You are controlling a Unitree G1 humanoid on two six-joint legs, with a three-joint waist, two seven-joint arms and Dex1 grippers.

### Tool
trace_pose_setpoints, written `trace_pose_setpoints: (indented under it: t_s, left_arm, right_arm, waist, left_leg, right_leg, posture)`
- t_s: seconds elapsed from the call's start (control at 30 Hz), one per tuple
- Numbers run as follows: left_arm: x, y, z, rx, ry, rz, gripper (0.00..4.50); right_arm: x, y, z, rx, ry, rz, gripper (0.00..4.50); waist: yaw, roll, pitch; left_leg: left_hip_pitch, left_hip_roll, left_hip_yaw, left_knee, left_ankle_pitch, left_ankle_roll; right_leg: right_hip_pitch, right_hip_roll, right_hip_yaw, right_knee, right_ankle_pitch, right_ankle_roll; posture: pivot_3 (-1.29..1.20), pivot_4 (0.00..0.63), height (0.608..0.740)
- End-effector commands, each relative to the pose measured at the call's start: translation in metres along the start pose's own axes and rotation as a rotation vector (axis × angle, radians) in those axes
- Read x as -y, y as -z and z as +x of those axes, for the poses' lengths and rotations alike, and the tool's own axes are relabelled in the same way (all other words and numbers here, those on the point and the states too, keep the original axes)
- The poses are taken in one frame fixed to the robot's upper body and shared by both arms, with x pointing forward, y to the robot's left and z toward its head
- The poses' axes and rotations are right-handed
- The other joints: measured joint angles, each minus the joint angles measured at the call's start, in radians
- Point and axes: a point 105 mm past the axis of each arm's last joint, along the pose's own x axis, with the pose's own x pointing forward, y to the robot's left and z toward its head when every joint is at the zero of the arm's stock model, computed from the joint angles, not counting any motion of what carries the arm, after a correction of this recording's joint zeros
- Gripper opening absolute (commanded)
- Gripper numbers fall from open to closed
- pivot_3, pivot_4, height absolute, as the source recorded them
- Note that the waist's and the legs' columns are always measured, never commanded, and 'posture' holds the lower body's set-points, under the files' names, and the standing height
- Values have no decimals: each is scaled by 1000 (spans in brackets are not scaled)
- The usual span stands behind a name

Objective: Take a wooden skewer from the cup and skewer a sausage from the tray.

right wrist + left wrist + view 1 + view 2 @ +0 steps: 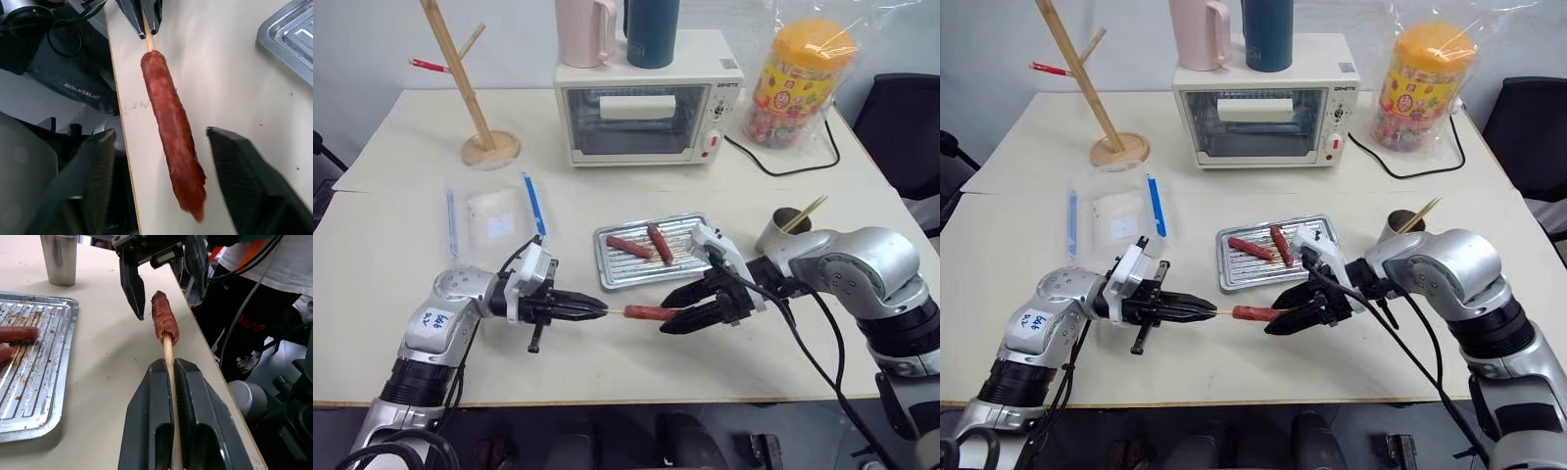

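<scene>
My left gripper (598, 310) is shut on the wooden skewer (169, 363), which it holds level a hand's width above the table near the front edge. One sausage (649, 313) is stuck on the skewer's tip. My right gripper (668, 316) is open, with one finger (95, 169) on each side of that sausage (172, 129) and clear of it. Behind them the tray (606, 276) holds two more sausages (628, 246). The cup (779, 232), with skewers sticking out, stands to the right behind my right arm.
A toaster oven (641, 113) at the back carries a pink mug (585, 29) and a teal tumbler (651, 29). A wooden stand (470, 88) is at the back left, a clear box with blue clips (494, 215) at the left, and a bagged candy jar (798, 83) at the back right. A person (279, 264) stands past the table edge.
</scene>
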Motion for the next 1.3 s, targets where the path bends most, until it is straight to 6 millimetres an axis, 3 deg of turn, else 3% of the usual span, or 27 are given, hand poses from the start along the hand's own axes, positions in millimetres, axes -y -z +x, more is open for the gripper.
trace_pose_setpoints:
  t_s: [0.03,0.23,0.3,0.43,0.5,0.77,0.93,1.17,1.3]
  left_arm:
    - [1,-8,-3,32,-19,41,0]
    - [0,-9,-13,83,-103,13,0]
    - [-3,-16,-25,150,-200,-5,0]
    - [-7,-30,-53,257,-387,-24,0]
    - [-11,-39,-67,323,-497,-31,0]
    - [-30,-54,-121,581,-905,-77,0]
    - [-47,-42,-143,711,-1073,-212,0]
    - [-79,-20,-155,755,-1229,-383,0]
    - [-88,-13,-151,764,-1240,-452,0]
  right_arm:
    - [-9,-11,-10,29,-16,-74,4345]
    - [-8,-15,-37,128,39,-156,4451]
    - [-12,-10,-49,207,69,-271,4451]
    - [-24,-22,-81,623,163,-483,4451]
    - [-20,-15,-89,717,283,-508,4451]
    - [-20,11,-92,852,509,-599,4451]
    - [-18,27,-85,817,568,-634,4451]
    - [-14,28,-85,819,599,-637,4451]
    - [-13,26,-87,818,602,-641,4451]
  waist:
    - [0,0,0]
    - [2,0,0]
    - [2,0,0]
    - [4,-2,0]
    - [2,-2,0]
    - [3,-2,0]
    - [4,-2,0]
    - [5,-2,0]
    - [3,-2,0]
  left_leg:
    - [0,0,0,0,0,0]
    - [0,0,0,0,0,0]
    - [0,0,0,1,-1,1]
    - [-1,0,-2,-1,-2,1]
    - [-1,0,-1,0,-2,1]
    - [2,0,0,4,-2,1]
    - [2,0,0,4,-2,1]
    - [2,-1,0,5,-2,1]
    - [3,-1,0,5,-2,1]
  right_leg:
    - [0,0,0,0,0,0]
    - [0,0,0,0,0,0]
    - [0,0,0,0,0,0]
    - [1,0,-2,-1,0,0]
    - [1,0,-2,0,0,1]
    - [4,0,-1,1,1,1]
    - [4,0,-1,3,1,1]
    - [4,0,-2,3,1,1]
    - [4,0,-2,4,1,1]
  posture:
    - [0,150,740]
    - [0,150,740]
    - [0,150,740]
    - [0,150,740]
    - [0,150,740]
    - [0,150,740]
    - [0,150,740]
    - [0,150,740]
    - [0,150,740]
